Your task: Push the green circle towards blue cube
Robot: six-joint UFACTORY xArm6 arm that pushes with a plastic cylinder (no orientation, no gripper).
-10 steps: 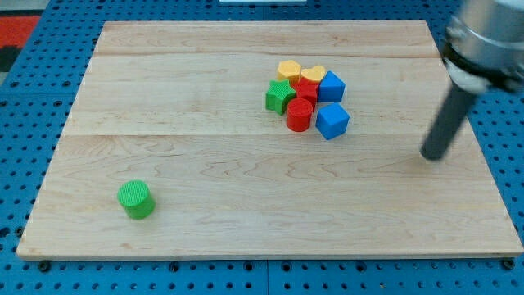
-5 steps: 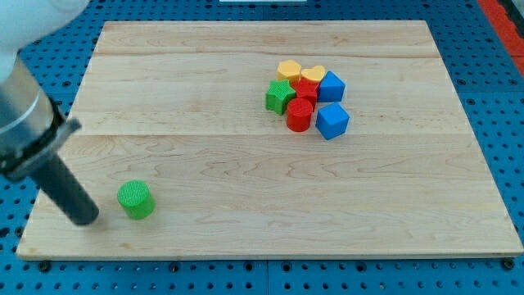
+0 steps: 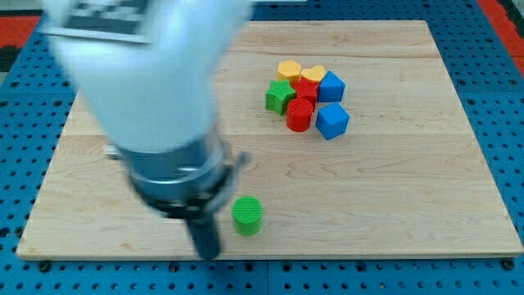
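**A:** Near the view's bottom edge of the worktop (image 3: 393, 213), the green circle (image 3: 246, 215) sits alone, well apart from the cluster at the upper right. Where's the rod?

**B:** My tip (image 3: 207, 252) is just beside the circle, at its lower left. There is no gripper on this arm, so nothing is open or clenched; the rod only pushes.

**A:** And the target?

**B:** There are two blue blocks: a cube at the cluster's near corner, a triangle behind it. The cube is the goal.

**A:** What worries you?

**B:** The circle is round, so I judge that an off-centre push would let it roll off the tip sideways and drift toward the bottom edge. The tip also sits rather low on it, which could send it more upward than rightward.

**A:** And at the far end?

**B:** The red cylinder (image 3: 299, 115) touches the blue cube, and the green star (image 3: 280, 97) is close by. Coming in too far left, I'd likely hit those first and scatter the cluster, yellow blocks (image 3: 289, 70) included.
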